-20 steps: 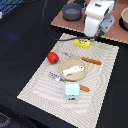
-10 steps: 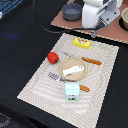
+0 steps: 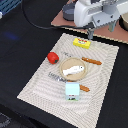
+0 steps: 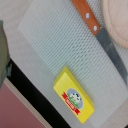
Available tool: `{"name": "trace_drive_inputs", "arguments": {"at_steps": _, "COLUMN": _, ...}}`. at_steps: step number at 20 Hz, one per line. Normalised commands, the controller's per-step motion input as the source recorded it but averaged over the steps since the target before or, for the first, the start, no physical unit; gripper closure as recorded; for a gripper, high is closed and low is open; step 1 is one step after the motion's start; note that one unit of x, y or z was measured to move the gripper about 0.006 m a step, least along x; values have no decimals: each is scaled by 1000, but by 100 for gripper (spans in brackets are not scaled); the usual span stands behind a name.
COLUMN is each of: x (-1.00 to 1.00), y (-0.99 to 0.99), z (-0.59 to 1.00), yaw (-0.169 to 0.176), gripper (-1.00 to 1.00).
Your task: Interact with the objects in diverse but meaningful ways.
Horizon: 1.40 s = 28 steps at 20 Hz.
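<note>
Gripper poised well above yellow box, arm reaching down over woven mat, jaw state unclear.

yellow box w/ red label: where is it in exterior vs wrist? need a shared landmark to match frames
Exterior view: the yellow box lies on the placemat near its far edge, well below the gripper.
Wrist view: the yellow box fills the lower middle of the picture, label up, on the placemat.
Shared landmark: the wooden-handled knife beside the plate, its handle seen close to the box.
</note>
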Motion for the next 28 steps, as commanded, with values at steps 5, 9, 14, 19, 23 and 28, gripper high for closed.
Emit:
{"name": "trace_drive_inputs", "arguments": {"at_steps": 5, "x": 70, "y": -598, "z": 140, "yaw": -117, "gripper": -100}}
{"name": "trace_drive_inputs", "arguments": {"at_steps": 9, "x": 4, "y": -659, "z": 69, "yaw": -106, "gripper": -100}}
{"name": "trace_drive_inputs", "arguments": {"at_steps": 14, "x": 0, "y": -678, "z": 22, "yaw": -106, "gripper": -100}}
{"name": "trace_drive_inputs", "arguments": {"at_steps": 19, "x": 2, "y": -666, "z": 1, "yaw": -113, "gripper": -100}}
{"name": "trace_drive_inputs", "arguments": {"at_steps": 23, "x": 101, "y": -615, "z": 0, "yaw": -129, "gripper": -100}}
{"name": "trace_drive_inputs", "arguments": {"at_steps": 28, "x": 422, "y": -481, "z": 6, "yaw": -139, "gripper": -100}}
